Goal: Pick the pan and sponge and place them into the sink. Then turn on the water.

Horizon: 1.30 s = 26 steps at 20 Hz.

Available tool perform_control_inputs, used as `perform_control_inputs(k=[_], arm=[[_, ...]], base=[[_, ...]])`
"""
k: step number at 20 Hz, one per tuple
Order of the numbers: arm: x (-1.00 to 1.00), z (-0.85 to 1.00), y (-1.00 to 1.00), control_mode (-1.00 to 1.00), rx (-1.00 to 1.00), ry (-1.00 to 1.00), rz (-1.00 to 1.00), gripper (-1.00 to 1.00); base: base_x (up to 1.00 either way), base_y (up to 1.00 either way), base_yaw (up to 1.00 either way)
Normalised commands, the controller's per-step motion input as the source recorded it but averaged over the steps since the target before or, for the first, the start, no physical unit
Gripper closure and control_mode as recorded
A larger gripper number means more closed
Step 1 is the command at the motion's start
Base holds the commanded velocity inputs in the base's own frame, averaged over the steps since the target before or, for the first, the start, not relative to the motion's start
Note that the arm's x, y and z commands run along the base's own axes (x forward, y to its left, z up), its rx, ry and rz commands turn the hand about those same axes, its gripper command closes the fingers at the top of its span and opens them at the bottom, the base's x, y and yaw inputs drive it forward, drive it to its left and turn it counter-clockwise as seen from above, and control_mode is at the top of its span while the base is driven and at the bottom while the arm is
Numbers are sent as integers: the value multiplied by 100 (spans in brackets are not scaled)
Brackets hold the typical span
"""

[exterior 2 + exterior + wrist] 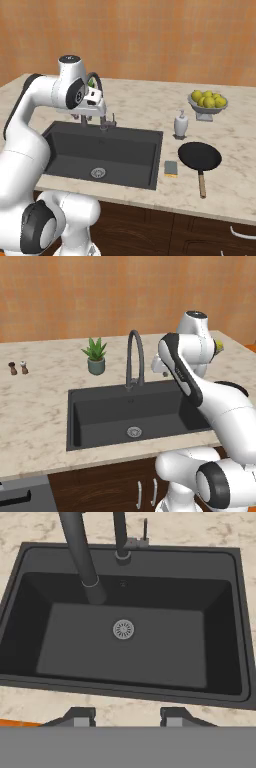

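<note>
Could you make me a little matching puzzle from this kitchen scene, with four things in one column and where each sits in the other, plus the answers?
Things:
1. pan
2. sponge
3. potted plant
4. bowl of lemons

Places:
A. counter, behind the sink, left of the faucet
B. far right of the counter, behind the soap bottle
C. counter, right beside the sink's right rim
D. counter, right of the sponge, handle pointing to the front edge

Pairs: 1-D, 2-C, 3-A, 4-B
</note>
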Motion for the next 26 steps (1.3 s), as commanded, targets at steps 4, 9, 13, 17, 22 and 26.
perform_control_inputs(k=[4,9,13,17,22,26], arm=[[-18,-1,-14,-100,0,-1,0,-100],[-34,-21,-79,-100,5,0,-3,-100],[-38,-28,-99,-100,5,0,0,-100],[-20,-31,-99,-100,2,2,0,-100],[-9,-26,-100,-100,3,3,0,-100],[0,-30,-99,-100,1,9,0,-100]], base=[[0,0,0],[0,0,0],[0,0,0],[0,0,0],[0,0,0],[0,0,0]])
